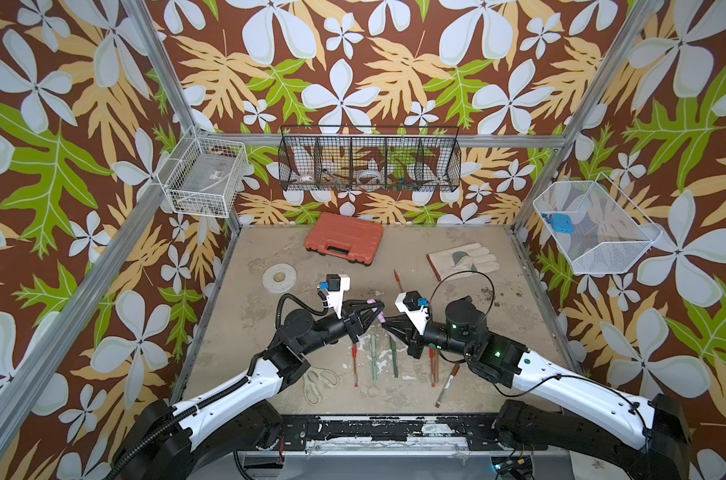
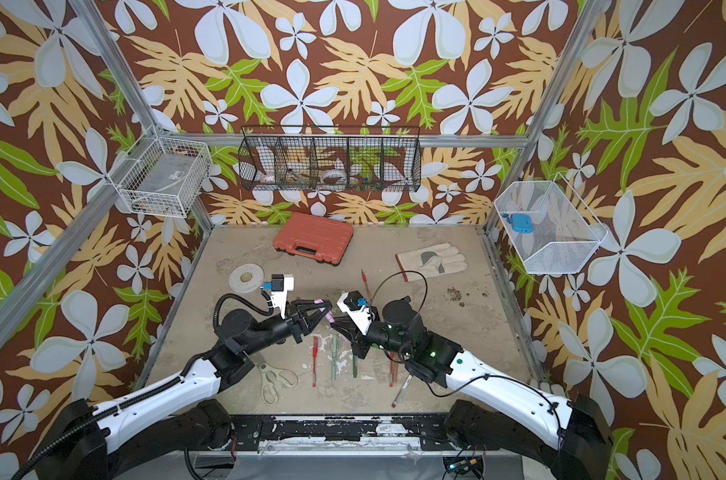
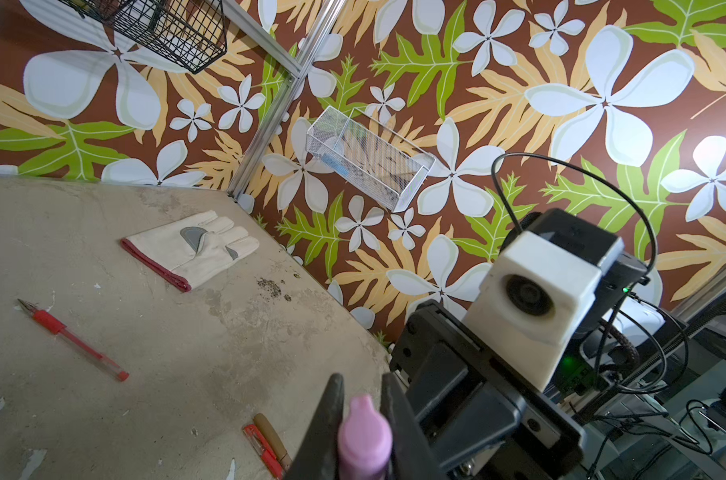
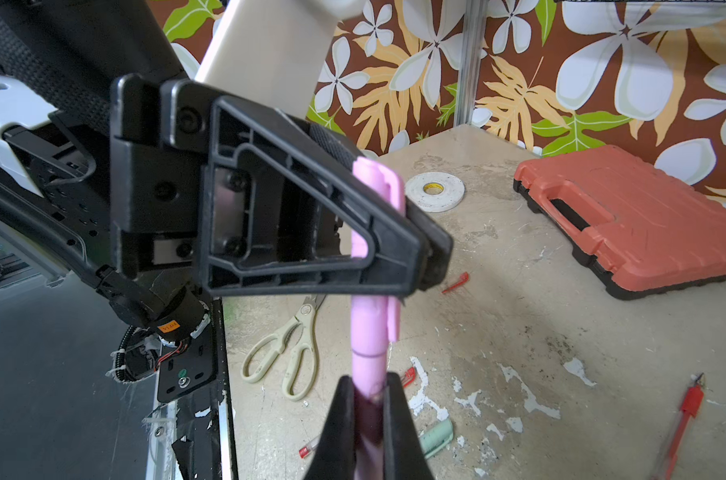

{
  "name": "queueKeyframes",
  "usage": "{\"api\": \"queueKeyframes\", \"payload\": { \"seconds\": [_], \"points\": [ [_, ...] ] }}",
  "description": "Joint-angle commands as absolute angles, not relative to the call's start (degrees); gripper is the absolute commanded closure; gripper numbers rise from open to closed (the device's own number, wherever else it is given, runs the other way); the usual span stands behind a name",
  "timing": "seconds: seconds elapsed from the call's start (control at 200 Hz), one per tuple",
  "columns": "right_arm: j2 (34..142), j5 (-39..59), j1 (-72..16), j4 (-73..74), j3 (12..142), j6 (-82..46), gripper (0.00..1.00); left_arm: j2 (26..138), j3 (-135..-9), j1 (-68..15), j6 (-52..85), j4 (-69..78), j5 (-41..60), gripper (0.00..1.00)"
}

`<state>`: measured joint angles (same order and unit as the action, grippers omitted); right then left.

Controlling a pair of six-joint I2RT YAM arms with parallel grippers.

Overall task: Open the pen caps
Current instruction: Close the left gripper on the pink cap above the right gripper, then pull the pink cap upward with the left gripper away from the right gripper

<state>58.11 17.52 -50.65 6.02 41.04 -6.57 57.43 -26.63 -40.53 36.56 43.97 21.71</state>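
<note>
**Wall containers, left to right.** A white wire basket (image 1: 205, 176) holds a pale rectangular box (image 1: 209, 172). A divided black wire rack (image 1: 369, 160) holds tape rolls and oddments too small to name. A white mesh bin (image 1: 594, 228) holds a blue block (image 1: 560, 222).

**Surfaces.** On the mottled, concrete-like table (image 1: 498, 332), a flat white tape roll (image 1: 280, 276) lies beyond the left wrist. Beyond both grippers lie a closed, ribbed orange-red plastic case (image 1: 344, 237) and a flat cream glove (image 1: 463, 259) with a red cuff edge.

**Left arm.** It reaches inward, so the left gripper (image 1: 379, 308) points toward the right one. Its black triangular fingers are clenched on the pink cap (image 4: 376, 199), a smooth tube with a clip, held above the table.

**Right arm.** It mirrors the left, elbow bent. The right gripper (image 4: 369, 384) is clamped on the pink pen barrel (image 4: 365, 368) just below the cap's seam, and the cap is seated on the barrel.

**Beneath the grippers.** Capped pens (image 1: 374, 357) lie in a row, with white-handled scissors (image 1: 319, 384) behind the left gripper, beside its arm.
</note>
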Motion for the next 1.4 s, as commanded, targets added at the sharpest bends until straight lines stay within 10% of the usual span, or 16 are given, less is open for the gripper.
{"api": "queueKeyframes", "payload": {
  "seconds": [0.0,0.2,0.345,1.396],
  "points": [
    [58.2,16.7,-50.8,7.1,41.5,-5.8,0.92,57.6,-27.0,-40.5,36.5,46.1,22.2,0.96],
    [57.8,15.2,-50.7,6.5,41.2,-5.7,0.56,56.2,-26.5,-40.4,35.7,46.1,21.8,1.0],
    [56.7,16.0,-50.7,6.9,40.7,-5.8,0.48,54.9,-25.9,-40.4,33.9,46.6,22.7,1.0],
    [60.2,30.5,-47.8,8.4,41.5,-7.4,0.92,59.6,-25.9,-41.0,34.5,54.7,32.7,1.0]
  ]
}}
